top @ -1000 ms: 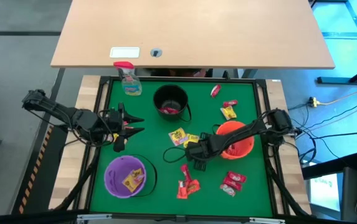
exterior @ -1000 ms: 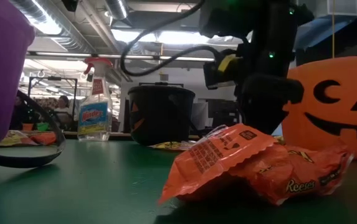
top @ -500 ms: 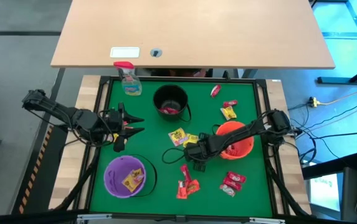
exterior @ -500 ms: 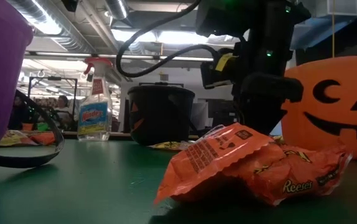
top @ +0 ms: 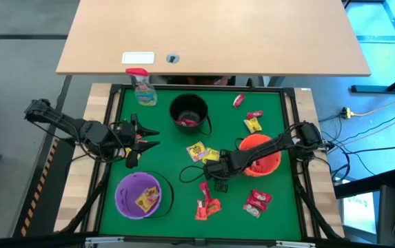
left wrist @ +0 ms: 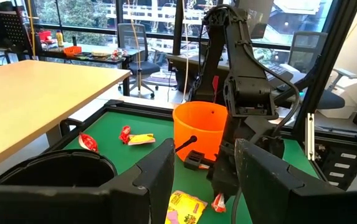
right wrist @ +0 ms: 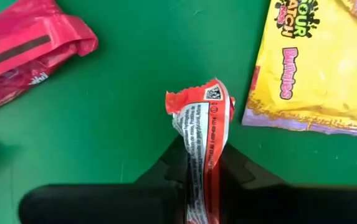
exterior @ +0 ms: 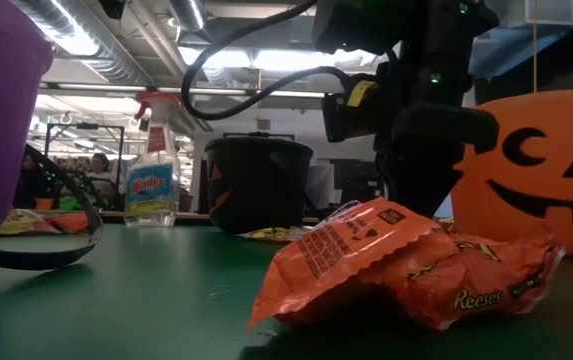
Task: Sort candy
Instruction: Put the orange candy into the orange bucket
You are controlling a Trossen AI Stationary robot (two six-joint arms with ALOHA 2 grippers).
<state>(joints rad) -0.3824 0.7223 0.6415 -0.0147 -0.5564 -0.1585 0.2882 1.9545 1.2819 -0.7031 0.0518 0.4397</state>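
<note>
Orange-red candy packet [right wrist: 202,134] pinched between the right gripper's [top: 211,180] fingers [right wrist: 240,174], jaws narrowed onto its crumpled wrapper, just above the green mat [top: 166,148] near table centre. Yellow Sour Patch packet [right wrist: 315,68] lies just beside it on the mat; red packet [right wrist: 22,53] flat on the other side.

Rest of the candy scattered: yellow packets [top: 203,151] at 12 o'clock from the gripper, orange-red pair [top: 207,207] at 6 o'clock, red packets [top: 258,202] at 4 o'clock, a few more [top: 251,118] toward the far right corner.

Orange bucket [top: 260,153] at 3 o'clock of the gripper, touching the right arm. Black bucket [top: 189,112] at 11 o'clock, something red inside, likely candy. Purple bucket [top: 139,195] at 8 o'clock, holds a yellow packet. Spray bottle [top: 142,87] at far left corner.

Left gripper [top: 149,138] waits at left mat edge, fingers [left wrist: 159,174] moderately apart, holding nothing.
</note>
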